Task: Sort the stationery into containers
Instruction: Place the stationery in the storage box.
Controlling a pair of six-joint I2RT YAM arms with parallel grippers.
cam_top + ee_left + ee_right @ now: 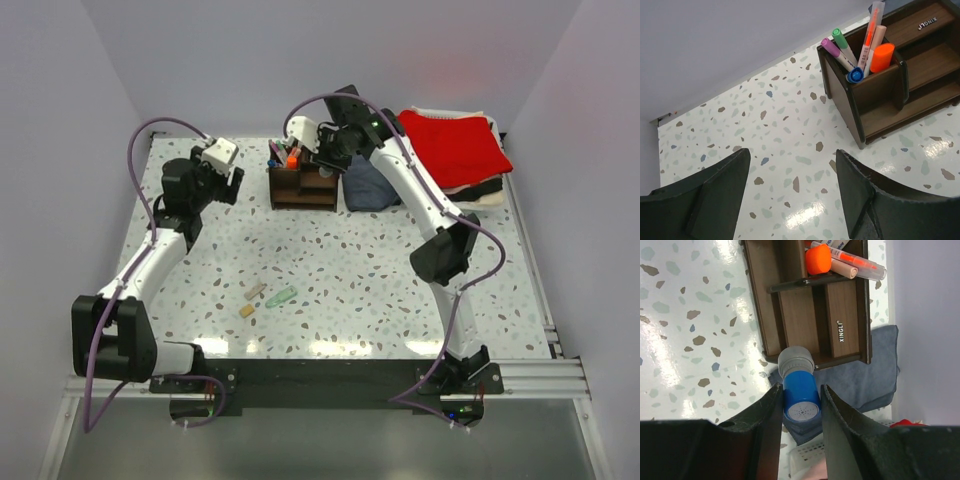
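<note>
**Sorting mostly done, three loose pieces left**

Nearest the arm bases, two small tan blocks [246,311] and a pale green piece [282,296] lie unsorted on the speckled tabletop [380,280]. Farther back, the left pincer [791,160] hangs wide and empty beside the dark brown wooden desk organizer [318,190], whose tall compartment holds upright coloured pens [842,47]. The right pincer [800,389] grips a blue cylinder with a grey end [801,402] above the organizer's edge, probably due to go in next.
</note>
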